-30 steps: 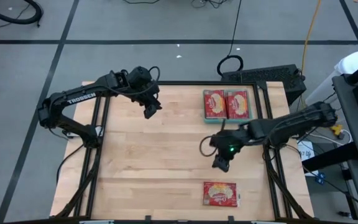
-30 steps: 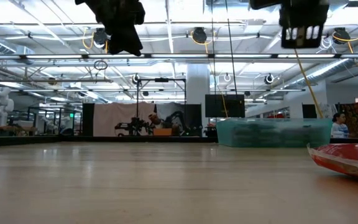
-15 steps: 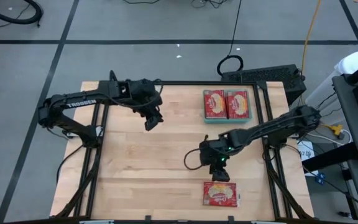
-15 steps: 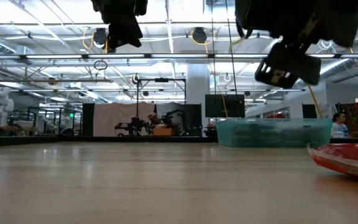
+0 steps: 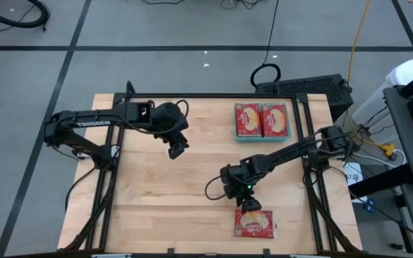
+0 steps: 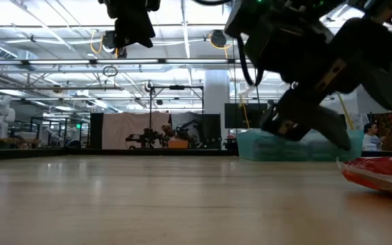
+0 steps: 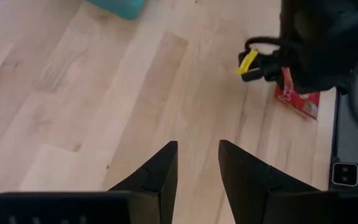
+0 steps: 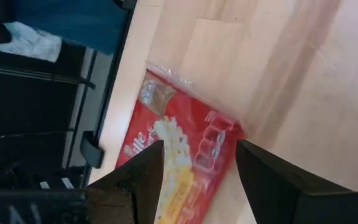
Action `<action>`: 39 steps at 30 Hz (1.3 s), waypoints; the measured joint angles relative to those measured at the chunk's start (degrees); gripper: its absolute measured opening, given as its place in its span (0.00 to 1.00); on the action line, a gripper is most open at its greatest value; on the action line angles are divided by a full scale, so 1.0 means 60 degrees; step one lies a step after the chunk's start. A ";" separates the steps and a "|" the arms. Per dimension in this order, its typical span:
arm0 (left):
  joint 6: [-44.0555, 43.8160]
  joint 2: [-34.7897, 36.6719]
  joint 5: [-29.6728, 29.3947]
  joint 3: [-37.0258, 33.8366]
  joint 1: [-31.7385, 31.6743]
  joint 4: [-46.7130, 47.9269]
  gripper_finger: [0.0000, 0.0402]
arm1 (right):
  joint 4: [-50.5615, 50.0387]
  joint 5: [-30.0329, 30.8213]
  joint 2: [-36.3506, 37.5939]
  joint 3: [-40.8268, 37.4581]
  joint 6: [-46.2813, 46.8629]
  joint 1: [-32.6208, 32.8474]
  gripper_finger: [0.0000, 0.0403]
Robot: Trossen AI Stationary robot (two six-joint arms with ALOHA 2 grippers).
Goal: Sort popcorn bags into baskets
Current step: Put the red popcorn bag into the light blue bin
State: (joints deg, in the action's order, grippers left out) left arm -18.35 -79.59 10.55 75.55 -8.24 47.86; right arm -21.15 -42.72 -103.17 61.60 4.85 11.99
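One red popcorn bag (image 5: 254,223) lies flat near the table's near edge, picture side up; the low view shows its end (image 6: 380,173). Two more bags (image 5: 262,119) lie side by side in the teal basket (image 5: 262,138) at the far right of the table. My right gripper (image 5: 249,206) hangs open just over the lone bag's far edge. In the right wrist view the bag (image 8: 179,149) shows between its spread fingers (image 8: 197,168). My left gripper (image 5: 178,147) hovers open over bare wood left of centre (image 7: 197,165).
The basket (image 6: 298,144) stands low on the far side in the low view. Black frame rails run along the table's sides (image 5: 314,201). Bare wood fills the left and centre of the table (image 5: 163,201). A person sits far off in the room (image 6: 371,136).
My right gripper has travelled from the table's middle toward the near edge and down, tipping over, until it hangs above the lone bag's far edge. My left gripper has drifted toward the near edge. No bag has moved.
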 joint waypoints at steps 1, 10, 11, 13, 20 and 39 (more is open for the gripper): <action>-0.0090 0.0000 -0.0023 0.0000 0.0037 0.0003 0.30 | 0.0144 -0.0121 -0.0142 0.0000 -0.0074 -0.0024 0.48; -0.0645 0.0000 -0.0581 0.0000 0.0316 0.0002 0.30 | 0.0500 -0.0468 -0.1031 0.0000 -0.1055 -0.0183 0.48; -0.0719 0.0000 -0.0709 0.0000 0.0345 0.0000 0.30 | 0.0542 -0.0560 -0.1064 0.0000 -0.1222 -0.0179 0.48; -0.0825 0.0000 -0.0918 0.0000 0.0406 -0.0001 0.30 | 0.0674 -0.0626 -0.1105 0.0000 -0.1543 -0.0106 0.48; -0.0998 0.0000 -0.1474 0.0000 0.0479 -0.0021 0.30 | 0.1486 -0.0125 -0.1117 0.0000 -0.1933 0.0193 0.45; -0.3098 0.0000 -0.2402 0.0000 0.1010 -0.0068 0.30 | 0.1393 -0.0631 -0.0437 -0.0743 -0.1836 0.0118 0.01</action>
State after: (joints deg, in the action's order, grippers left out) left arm -36.94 -79.59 -3.87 75.55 -2.18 47.46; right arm -12.79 -46.51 -105.79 57.14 -6.16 12.70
